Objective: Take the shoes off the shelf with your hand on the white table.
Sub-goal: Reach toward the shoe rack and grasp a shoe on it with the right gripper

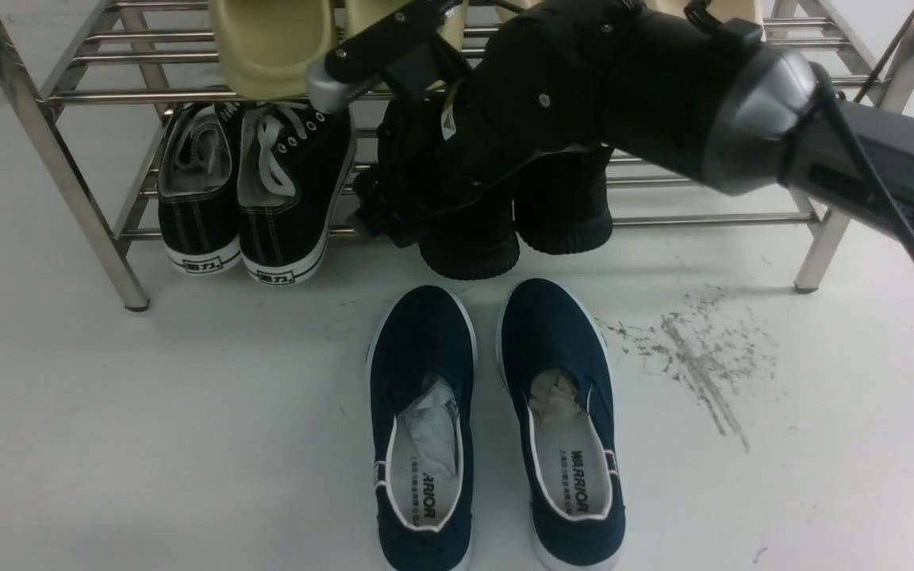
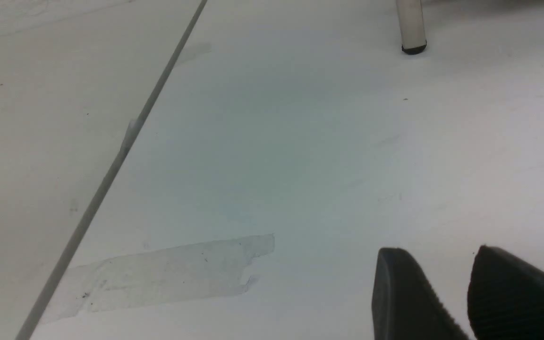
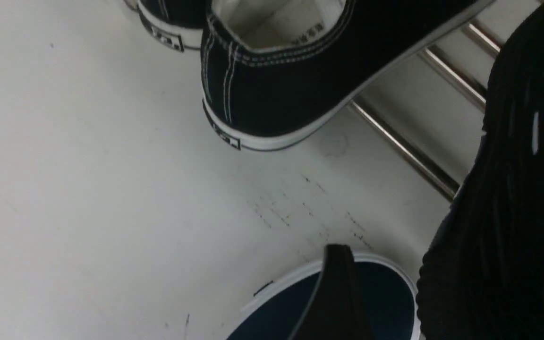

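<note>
Two all-black knit sneakers (image 1: 473, 230) point away, long axes near-to-far, beside the right gripper's (image 1: 397, 186) wide-spread, empty fingers.

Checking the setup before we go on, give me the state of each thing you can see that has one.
Knit sneakers: on the rack, unlifted
Canvas sneakers: on the rack
Slip-ons: upright on the table, stuffed
Rack: standing
Table: scuffed
Right fingers: open

Black knit sneakers (image 1: 469, 238): ribbed black soles, small white dashes. Side by side on the shelf's (image 1: 711, 219) lower tier, heels past its front edge.
</note>
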You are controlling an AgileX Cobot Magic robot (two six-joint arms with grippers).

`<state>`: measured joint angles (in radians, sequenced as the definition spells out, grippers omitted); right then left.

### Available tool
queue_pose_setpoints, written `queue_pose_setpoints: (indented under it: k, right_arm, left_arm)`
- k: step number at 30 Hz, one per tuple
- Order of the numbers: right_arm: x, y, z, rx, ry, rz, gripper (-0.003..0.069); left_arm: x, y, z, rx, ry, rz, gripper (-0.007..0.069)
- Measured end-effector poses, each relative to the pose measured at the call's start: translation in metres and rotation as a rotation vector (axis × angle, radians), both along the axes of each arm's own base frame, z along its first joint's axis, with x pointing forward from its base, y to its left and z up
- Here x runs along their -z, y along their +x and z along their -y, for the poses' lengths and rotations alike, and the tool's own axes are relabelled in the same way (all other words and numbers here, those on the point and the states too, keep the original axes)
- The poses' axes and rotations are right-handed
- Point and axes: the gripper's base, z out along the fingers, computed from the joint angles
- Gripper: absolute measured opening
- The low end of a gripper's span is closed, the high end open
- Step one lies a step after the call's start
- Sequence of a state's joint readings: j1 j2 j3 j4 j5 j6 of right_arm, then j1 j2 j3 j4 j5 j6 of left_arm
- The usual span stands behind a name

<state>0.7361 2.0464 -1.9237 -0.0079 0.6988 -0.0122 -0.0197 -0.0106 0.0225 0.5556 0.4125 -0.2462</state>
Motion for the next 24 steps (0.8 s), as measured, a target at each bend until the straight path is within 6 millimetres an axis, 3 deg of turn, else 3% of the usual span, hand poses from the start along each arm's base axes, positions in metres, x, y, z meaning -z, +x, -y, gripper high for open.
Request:
queue_pose_setpoints:
  k: [7,14,24]
  right_arm:
    - [-0.002,0.005,0.002,0.154,0.121,-0.06,0.0554]
    - [-0.002,0.01,0.006,0.201,0.101,-0.025,0.0554]
    - [0.036,0.029,-0.004,0.167,0.011,0.073,0.0554]
  left_arm:
    - [0.0,0.0,0.0,0.0,0.0,0.0,0.0242]
    - [0.0,0.0,0.0,0.0,0.0,0.0,0.0242]
    - [0.0,0.0,0.0,0.0,0.0,0.0,0.0242]
